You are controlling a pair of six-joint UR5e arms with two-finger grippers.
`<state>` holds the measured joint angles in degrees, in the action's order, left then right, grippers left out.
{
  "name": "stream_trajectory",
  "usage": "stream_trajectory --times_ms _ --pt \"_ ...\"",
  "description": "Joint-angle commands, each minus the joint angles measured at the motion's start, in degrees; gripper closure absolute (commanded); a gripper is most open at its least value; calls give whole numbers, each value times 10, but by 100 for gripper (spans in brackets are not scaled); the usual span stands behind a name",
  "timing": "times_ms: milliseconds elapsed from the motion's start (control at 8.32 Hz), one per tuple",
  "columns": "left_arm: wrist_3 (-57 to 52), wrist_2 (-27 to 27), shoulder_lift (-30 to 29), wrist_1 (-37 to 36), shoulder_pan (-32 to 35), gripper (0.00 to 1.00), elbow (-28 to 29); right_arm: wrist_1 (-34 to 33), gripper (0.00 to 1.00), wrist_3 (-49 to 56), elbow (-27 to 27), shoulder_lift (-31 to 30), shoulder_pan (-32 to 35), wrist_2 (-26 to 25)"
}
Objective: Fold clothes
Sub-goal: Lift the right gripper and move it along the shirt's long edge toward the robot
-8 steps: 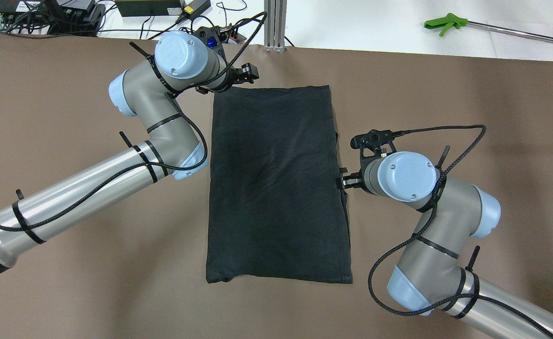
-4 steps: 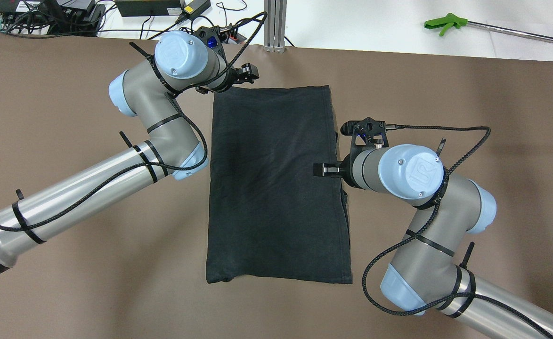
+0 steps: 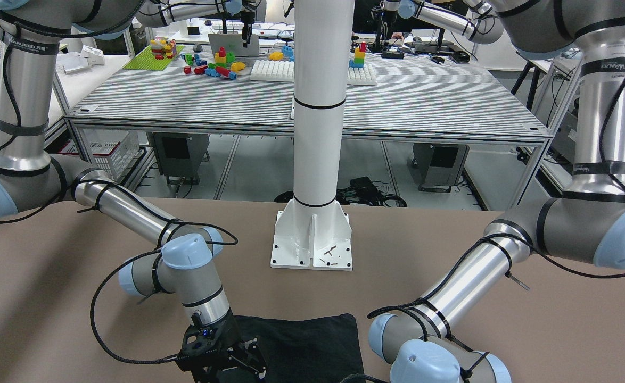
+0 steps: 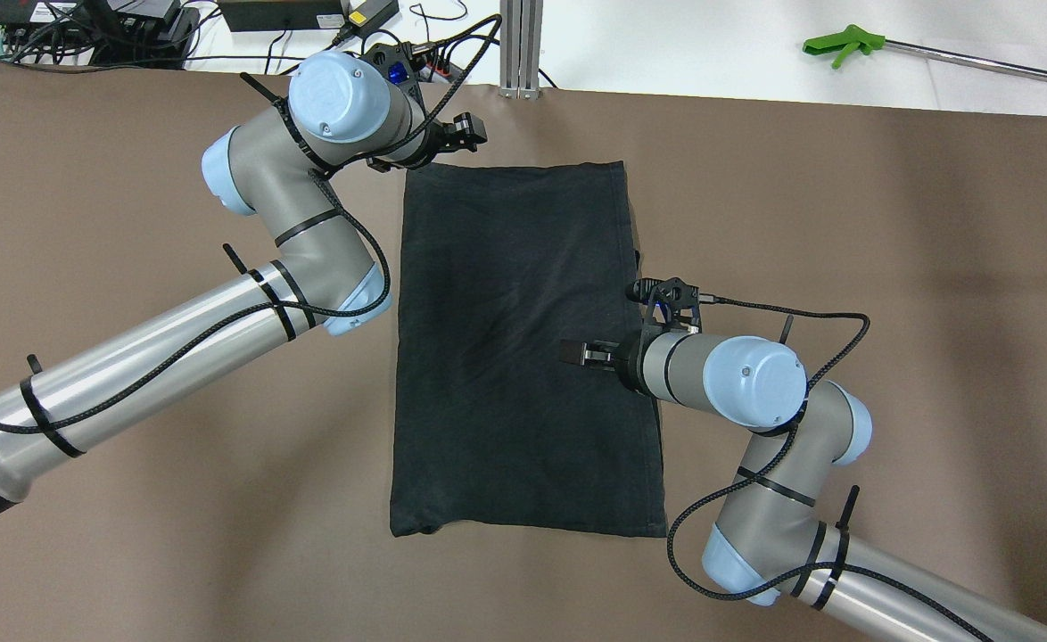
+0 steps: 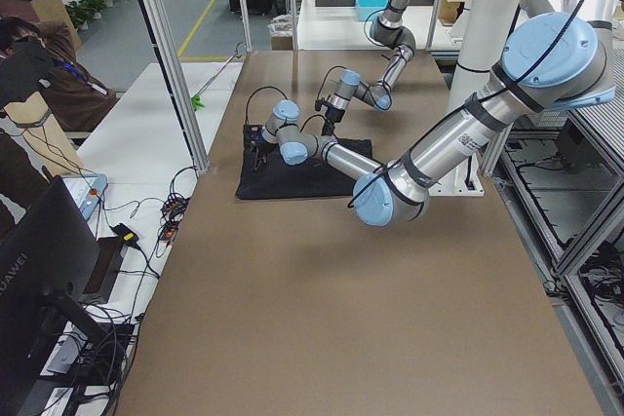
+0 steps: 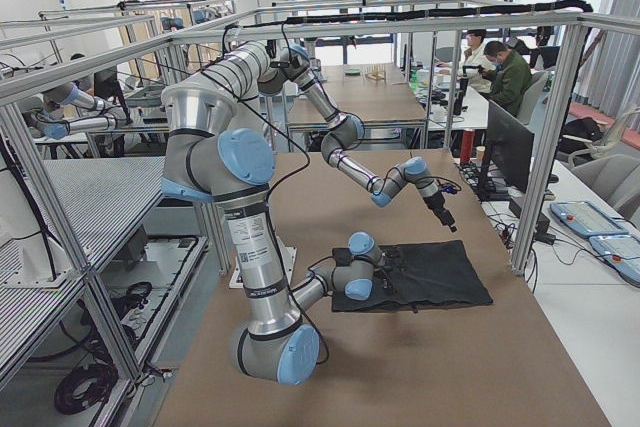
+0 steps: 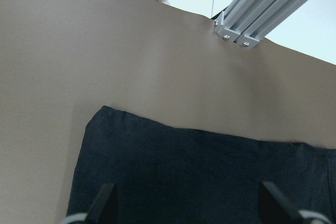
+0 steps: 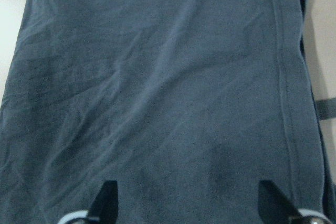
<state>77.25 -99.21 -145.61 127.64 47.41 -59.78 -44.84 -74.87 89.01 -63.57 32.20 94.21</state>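
Black cloth: The black cloth (image 4: pixel 523 348) lay flat on the brown table (image 4: pixel 131 553) as one long rectangle, in front of the white pillar base (image 3: pixel 312 242), on the side towards you and apart from it.

Edges: Along the long side on the robot's right there was a hemmed edge, and a second layer showed a little from under it. The corner nearest the pillar base on the robot's left was slightly rounded and not sharp.

Left gripper: The left gripper (image 4: pixel 474 135) was at the cloth corner farthest from the pillar base, on the robot's left. Its fingers stood wide apart and held nothing; the wrist camera looked down on that corner.

Right gripper: The right gripper (image 4: pixel 577 353) was above the middle of the cloth, just inside the hemmed side. Its fingers were also apart, with only cloth under them and no fabric between them.

Done: I judged that at least one lengthwise fold was made, because of the layered edge and the narrow, tidy shape.

Left: I think a cross fold was not yet made, since the cloth lay at full length. You probably needed to bring the end far from the pillar base over towards the near end.

Grasp: Neither gripper had taken the cloth, so the next fold was not started.
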Motion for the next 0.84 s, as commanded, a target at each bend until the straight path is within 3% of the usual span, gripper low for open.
stream_trajectory --times_ms 0,481,721 --pt "-3 4 1 -1 2 5 1 14 6 -21 -11 -8 -2 1" --pt "-6 4 1 -2 7 5 5 19 6 -47 -4 -42 -5 4" --pt "-6 5 0 -3 7 5 5 19 6 -69 28 -40 -4 39"
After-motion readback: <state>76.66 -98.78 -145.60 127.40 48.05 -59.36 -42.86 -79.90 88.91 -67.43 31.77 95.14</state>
